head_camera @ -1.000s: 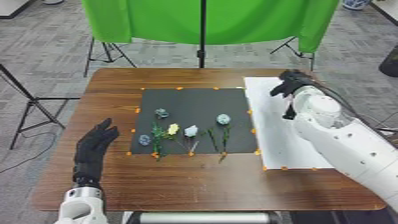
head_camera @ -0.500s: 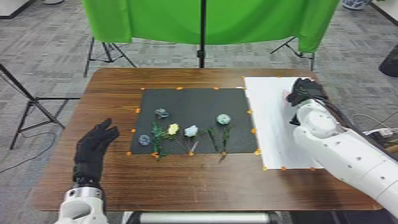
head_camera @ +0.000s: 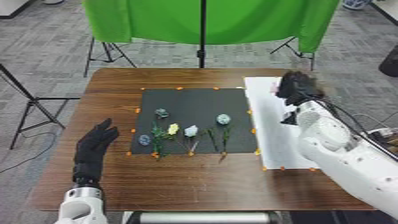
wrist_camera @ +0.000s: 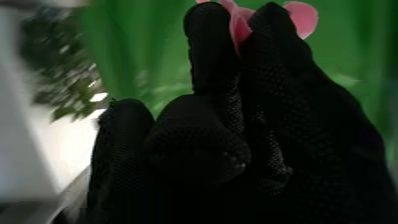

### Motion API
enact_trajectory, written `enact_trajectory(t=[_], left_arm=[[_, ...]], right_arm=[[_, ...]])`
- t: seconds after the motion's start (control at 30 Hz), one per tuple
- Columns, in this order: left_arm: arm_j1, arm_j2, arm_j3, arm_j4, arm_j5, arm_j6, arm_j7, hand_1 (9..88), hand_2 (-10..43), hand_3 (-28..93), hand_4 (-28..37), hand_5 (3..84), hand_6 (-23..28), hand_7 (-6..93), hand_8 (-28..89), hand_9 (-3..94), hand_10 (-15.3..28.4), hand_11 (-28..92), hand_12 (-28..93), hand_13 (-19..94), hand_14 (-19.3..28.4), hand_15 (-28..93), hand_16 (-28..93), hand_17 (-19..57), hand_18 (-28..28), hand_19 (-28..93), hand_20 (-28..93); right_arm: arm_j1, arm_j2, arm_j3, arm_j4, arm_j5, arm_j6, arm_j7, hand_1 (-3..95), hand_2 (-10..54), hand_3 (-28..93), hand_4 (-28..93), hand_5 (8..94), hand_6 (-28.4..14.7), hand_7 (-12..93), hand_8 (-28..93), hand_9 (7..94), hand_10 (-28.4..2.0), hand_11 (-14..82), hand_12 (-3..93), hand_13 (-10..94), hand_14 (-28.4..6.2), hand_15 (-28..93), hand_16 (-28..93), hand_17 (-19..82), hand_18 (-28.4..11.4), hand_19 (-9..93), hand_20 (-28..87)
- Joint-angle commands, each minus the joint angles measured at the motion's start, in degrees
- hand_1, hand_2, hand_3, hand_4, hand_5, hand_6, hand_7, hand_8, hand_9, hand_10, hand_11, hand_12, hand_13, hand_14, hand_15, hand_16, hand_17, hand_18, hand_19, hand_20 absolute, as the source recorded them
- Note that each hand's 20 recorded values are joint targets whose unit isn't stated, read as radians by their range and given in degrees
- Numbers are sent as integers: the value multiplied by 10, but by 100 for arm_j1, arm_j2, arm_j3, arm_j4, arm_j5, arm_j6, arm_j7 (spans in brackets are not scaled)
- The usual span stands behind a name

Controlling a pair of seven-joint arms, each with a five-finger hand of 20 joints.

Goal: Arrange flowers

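Placing pink flower (wrist_camera: 303,19) (likely) | right hand (head_camera: 298,87) pinching it; left hand (head_camera: 90,147) spread | next: lower, release onto black mat

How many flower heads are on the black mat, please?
5: yellow bloom, white bloom beside it, pale bloom rightmost, two bluish blooms leftmost; leaves may hide more.

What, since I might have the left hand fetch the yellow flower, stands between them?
In the head view, the green leafy sprig lies between the left hand and the yellow flower, right beside the flower. The blue-grey flower lies close to the direct path too.
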Motion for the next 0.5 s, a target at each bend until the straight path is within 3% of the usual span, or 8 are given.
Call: enact_trajectory(t=[0.03, 0.5], left_arm=[[91, -38, 34, 18, 21, -72, -68, 263, 90, 641, -274, 444, 43, 117, -69, 445, 137, 181, 106, 330, 169, 221, -16, 59, 106, 88, 168], [101, -75, 51, 18, 49, -161, -135, 263, 90, 642, -275, 445, 43, 117, -69, 445, 137, 180, 107, 328, 169, 218, -16, 59, 106, 86, 168]], right_arm=[[-583, 206, -169, -1006, 250, -608, -375, 633, -95, 509, -155, 811, 2, 221, 133, 915, -93, 148, 409, 904, -17, 653, 312, 679, -123, 932, 631], [-1306, -110, 167, -1325, 601, -804, -466, 592, -95, 514, -137, 798, -3, 211, 142, 889, -99, 178, 381, 898, -19, 645, 318, 671, -122, 932, 628]])
